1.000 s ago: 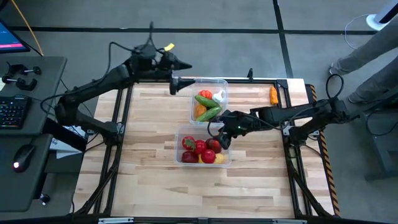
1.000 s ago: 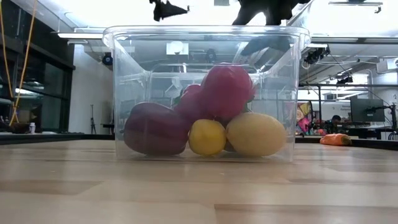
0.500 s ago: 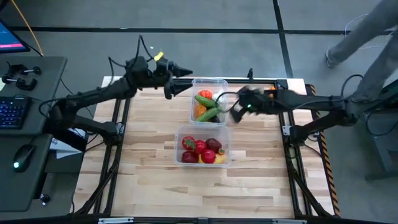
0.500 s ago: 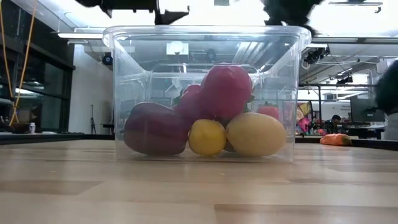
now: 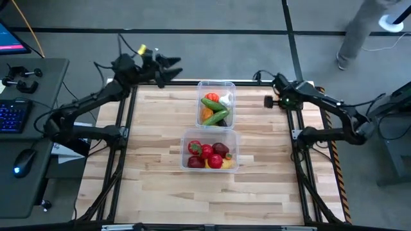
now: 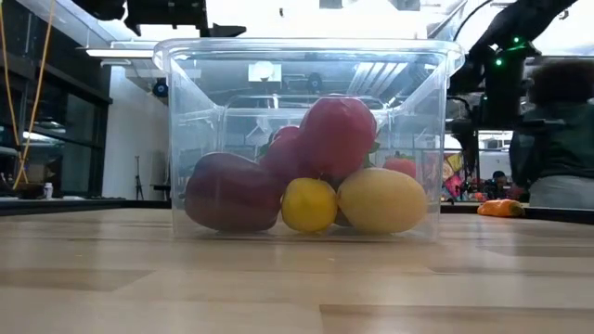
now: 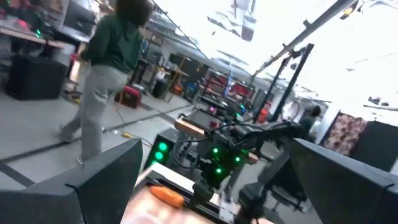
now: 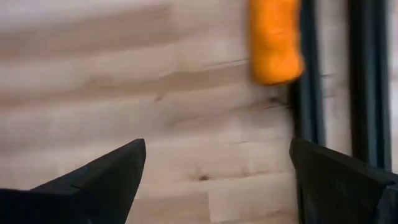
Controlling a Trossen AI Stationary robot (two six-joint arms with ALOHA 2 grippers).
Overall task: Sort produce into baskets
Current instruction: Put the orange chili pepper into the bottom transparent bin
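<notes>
Two clear baskets stand mid-table. The far one (image 5: 216, 102) holds green cucumbers, a tomato, garlic and an orange piece. The near one (image 5: 210, 151) holds red fruit, lemons (image 6: 382, 199) and a purple eggplant (image 6: 232, 190). An orange carrot (image 8: 273, 40) lies on the table by the far right rail; it also shows in the low view (image 6: 501, 208). My right gripper (image 8: 217, 174) is open and empty just short of the carrot, near the far right corner (image 5: 268, 101). My left gripper (image 5: 168, 69) is open and empty, raised over the far left edge.
A dark frame rail (image 8: 367, 74) runs right beside the carrot. Bare wooden table (image 5: 160, 141) lies to the left and right of the baskets. A person (image 7: 109, 68) stands in the room beyond the table, and a desk with a keyboard (image 5: 13, 112) is at the left.
My right gripper has swung from above the near basket toward the table's far right corner, ending over the carrot. My left gripper has drawn back from the far basket's left side toward the far left edge. The baskets have stayed put, but a red fruit has been added to the near one.
</notes>
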